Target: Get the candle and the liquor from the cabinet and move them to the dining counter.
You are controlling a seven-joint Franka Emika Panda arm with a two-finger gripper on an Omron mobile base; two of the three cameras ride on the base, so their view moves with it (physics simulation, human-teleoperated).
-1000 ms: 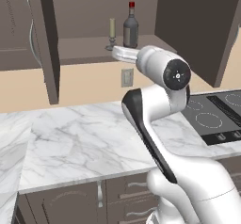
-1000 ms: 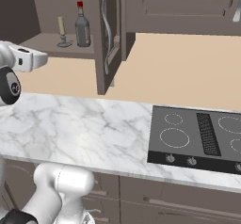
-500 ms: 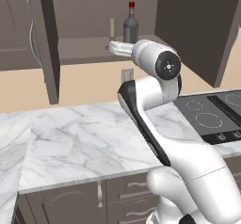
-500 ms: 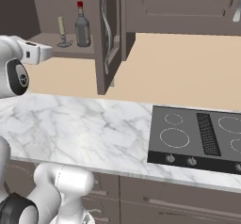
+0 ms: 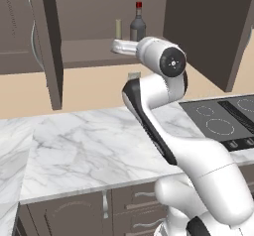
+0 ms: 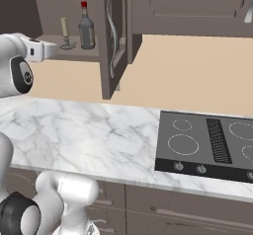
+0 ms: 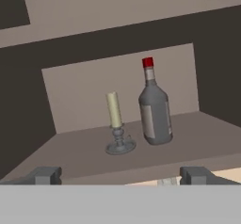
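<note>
While the cabinet (image 6: 112, 36) stands with its doors swung open, the candle (image 7: 116, 123) and the liquor (image 7: 155, 106) sit upright side by side on its shelf, close together but apparently not touching (the narrow gap between holder and bottle is hard to judge). From the hand view the candle is to the left of the bottle and a little nearer the camera, its grey holder resting flat on the brown shelf board. The gripper (image 7: 122, 176) is spread wide, its two dark fingertips (image 7: 44, 175) far apart at the bottom of that view, holding nothing and short of the shelf's front edge. From the left base view the white arm (image 5: 158, 86) reaches up and forward, its hand level with the shelf just below the bottle. Below lies a marble worktop (image 6: 89, 135) with a black hob (image 6: 207, 142) set into it at the right.
</note>
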